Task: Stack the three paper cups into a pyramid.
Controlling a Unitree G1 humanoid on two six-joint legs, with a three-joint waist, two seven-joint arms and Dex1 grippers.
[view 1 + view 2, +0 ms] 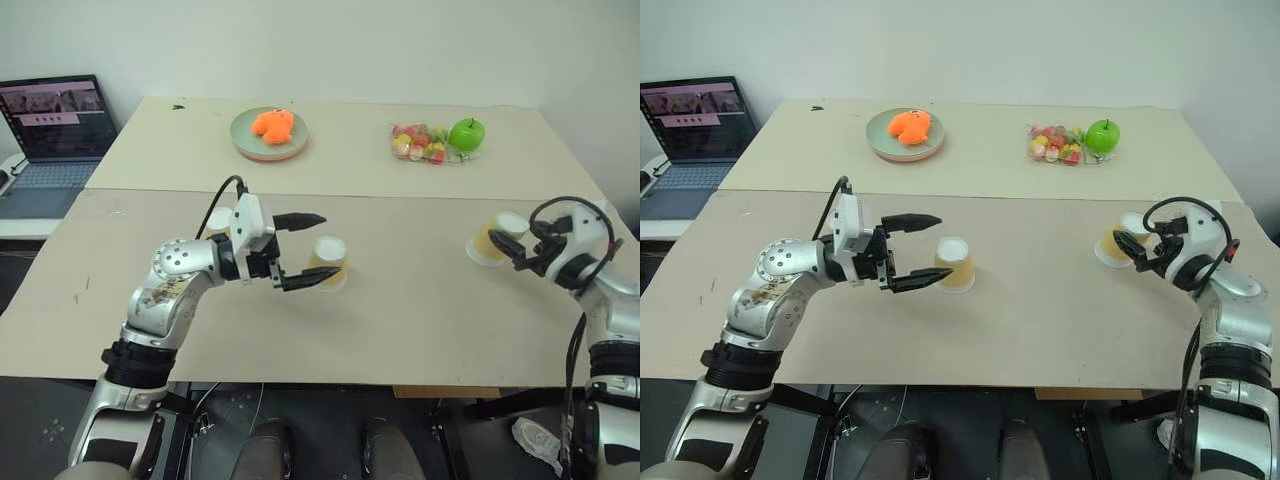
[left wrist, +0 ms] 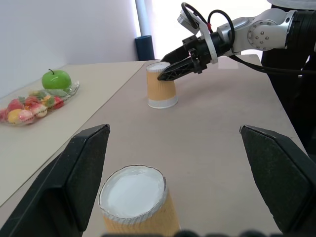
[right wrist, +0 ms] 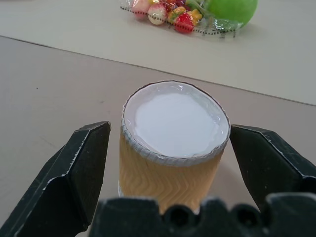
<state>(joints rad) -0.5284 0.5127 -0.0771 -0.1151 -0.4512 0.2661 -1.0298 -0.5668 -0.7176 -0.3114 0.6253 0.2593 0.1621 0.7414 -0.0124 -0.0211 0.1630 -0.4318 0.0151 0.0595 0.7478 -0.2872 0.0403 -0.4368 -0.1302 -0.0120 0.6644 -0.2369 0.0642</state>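
Nearest the head camera: the near table, beige top, butted against a second table of the same colour beyond it.

Left gripper reaches in from the near left, pointing right. Its two black fingers stand wide apart, one on the far side and one on the near side of an inverted paper cup. The cup stands on the near table, about centre, white base up, yellow-orange wall. The left wrist view shows clear gaps between both fingers and this cup; no contact.

Right gripper sits at the right edge of the near table, its fingers also spread, around a second inverted paper cup. In the right wrist view this cup stands between the two pads with a gap on each side; not clamped. The two cups are well apart, both on the tabletop, nothing stacked. A third cup can be made out, partly hidden behind the left gripper.

Far table, by size:
- laptop, open, on a separate surface at the far left edge;
- green plate carrying an orange toy, left of centre;
- clear pack of mixed small fruit, right of centre;
- green apple touching the pack's right end.
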